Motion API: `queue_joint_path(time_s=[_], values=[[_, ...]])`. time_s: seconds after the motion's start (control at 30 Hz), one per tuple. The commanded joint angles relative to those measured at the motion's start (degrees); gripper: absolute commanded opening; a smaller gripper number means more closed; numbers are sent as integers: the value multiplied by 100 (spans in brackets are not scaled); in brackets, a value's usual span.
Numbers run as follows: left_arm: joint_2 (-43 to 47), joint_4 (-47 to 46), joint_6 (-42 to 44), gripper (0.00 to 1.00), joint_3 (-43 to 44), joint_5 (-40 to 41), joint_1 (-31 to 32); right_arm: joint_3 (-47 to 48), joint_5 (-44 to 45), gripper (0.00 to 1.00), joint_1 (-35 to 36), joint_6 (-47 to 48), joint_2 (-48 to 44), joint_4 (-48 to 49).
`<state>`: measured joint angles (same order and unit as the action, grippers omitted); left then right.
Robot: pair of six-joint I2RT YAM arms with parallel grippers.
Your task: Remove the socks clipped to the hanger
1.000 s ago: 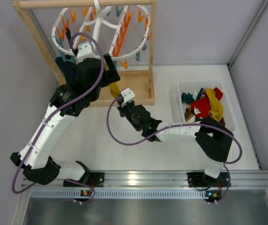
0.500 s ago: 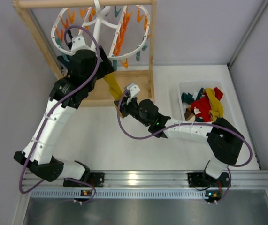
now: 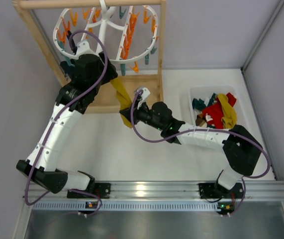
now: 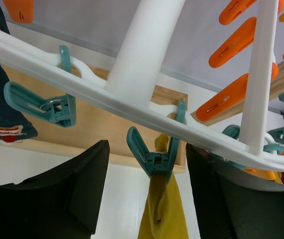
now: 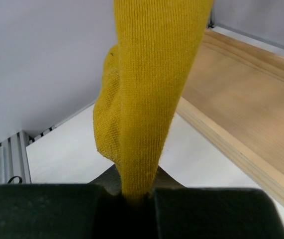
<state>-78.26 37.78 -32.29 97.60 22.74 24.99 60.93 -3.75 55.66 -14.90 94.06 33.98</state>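
Note:
A mustard yellow sock [image 3: 121, 95] hangs from a teal clip [image 4: 153, 155] on the white oval hanger [image 3: 132, 55]. My right gripper [image 3: 127, 118] is shut on the sock's lower end [image 5: 146, 99]. My left gripper [image 4: 148, 199] is open just under the hanger ring [image 4: 82, 84], one finger on each side of the teal clip and the sock [image 4: 164, 214]. A dark navy sock [image 4: 0, 107] with a patterned cuff hangs from the ring at far left.
The hanger hangs in a wooden frame [image 3: 159, 55] with a wooden base [image 5: 251, 89]. A white bin [image 3: 193, 96] at right holds red and yellow socks [image 3: 220, 112]. Orange clips [image 4: 236, 42] and teal clips [image 4: 45, 107] dangle from the ring. Grey walls stand at left and right.
My left gripper has come down to the hanger ring around the yellow sock's clip. My right gripper has stayed closed on the sock's lower end.

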Motion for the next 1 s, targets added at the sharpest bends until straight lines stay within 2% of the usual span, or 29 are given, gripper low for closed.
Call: queue_joint_path(time_s=[0.0,0.1,0.17,0.27,0.4,0.43,0.57,0.7,0.77,0.83,0.9,0.97], values=[[285,-727,135,66,-241,-200,-74,-37,-433,0,-73,-198,-362,188],[224,-816,206,56,-198,-270,-109,-28,-486,0,-73,-198,-397,136],[188,-825,250,54,-101,-279,-109,-28,-495,0,-73,-181,-406,101],[162,-834,320,46,-31,-253,-117,-46,-513,0,-73,-163,-397,83],[153,-860,390,32,22,-262,-109,-125,-662,0,-73,-259,-406,197],[127,-860,417,23,39,-262,-109,-168,-680,0,-64,-303,-415,267],[100,-869,417,10,48,-279,-109,-309,-759,0,-73,-356,-546,320],[56,-878,391,7,40,-332,-109,-616,-628,0,-90,-339,-888,207],[74,-877,347,7,5,-428,-109,-748,-322,0,-99,-339,-1099,-204],[100,-869,320,12,-57,-585,-109,-915,-57,0,-230,-496,-1512,-758],[100,-877,338,19,-118,-744,-109,-1021,269,0,-555,-698,-1950,-1759],[92,-860,338,23,-162,-1016,-109,-1065,339,0,-1097,-909,-2207,-2471]])
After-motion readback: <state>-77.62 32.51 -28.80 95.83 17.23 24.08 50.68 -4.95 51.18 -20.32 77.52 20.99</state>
